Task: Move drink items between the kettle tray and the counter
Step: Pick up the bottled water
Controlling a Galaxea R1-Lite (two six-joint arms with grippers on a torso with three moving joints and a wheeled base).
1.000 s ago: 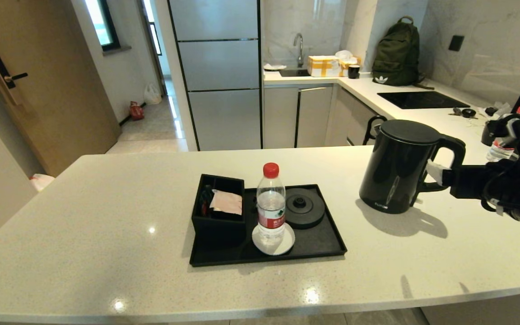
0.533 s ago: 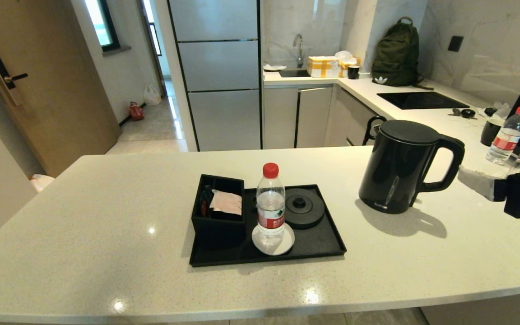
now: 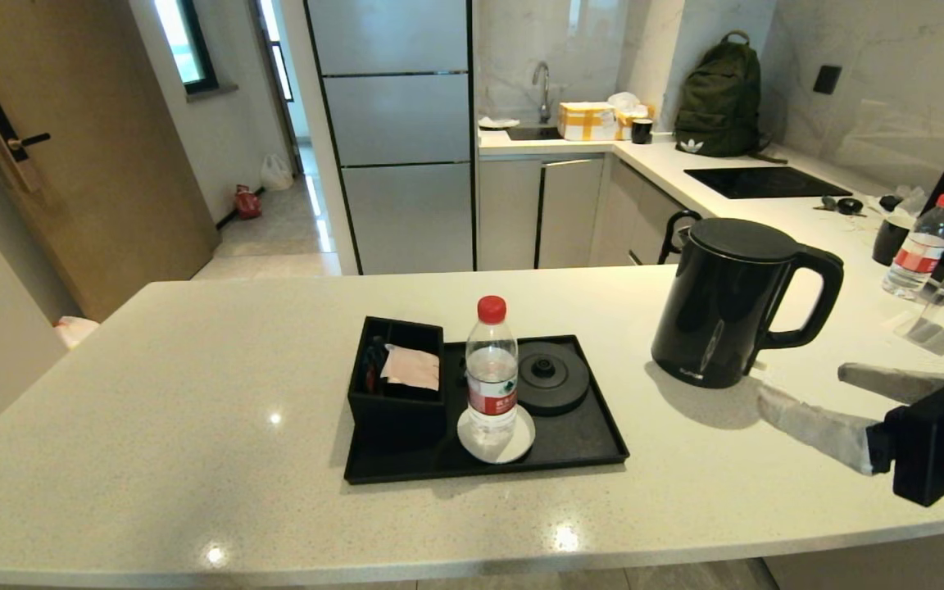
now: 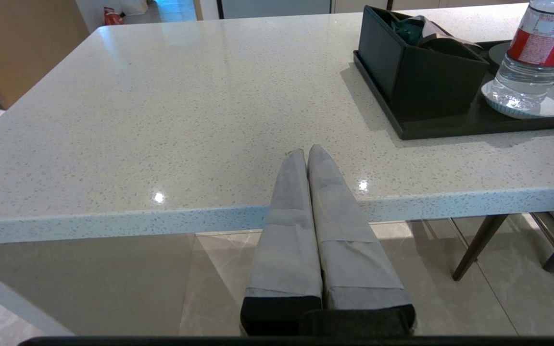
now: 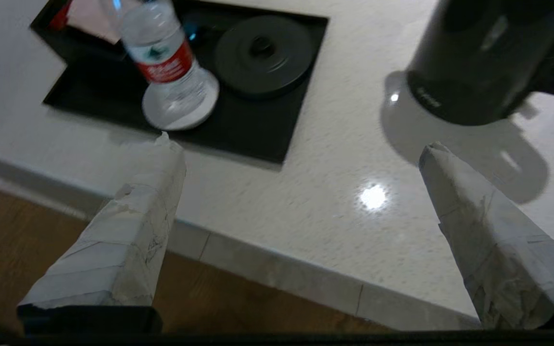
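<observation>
The left claw (image 4: 308,156) was parked nearest of all, low at the bench's rounded front edge, its wrapped fingers pressed together and holding nothing; it lay well apart from the tray and seemed out of the job.

The right claw (image 3: 800,393) hung just above the bench (image 3: 193,426) at the right side, fingers spread wide and empty, tips pointing toward the kettle. That open stance suggested readiness for a fresh grasp rather than a carry.

Further in, the kettle tray (image 3: 587,442) sat mid-bench. The water bottle (image 3: 491,373) stood upright on the white coaster (image 3: 521,442) near the tray's front rim, with the sachet box (image 3: 394,381) just beside it on the left and the round kettle base (image 3: 558,378) bare behind it on the right. The bottle was well apart from the right claw, off to its left.

The black kettle (image 3: 722,303) stood upright on the bench itself, right of the tray, handle turned toward the right claw, whose tips were near its foot yet not touching.
</observation>
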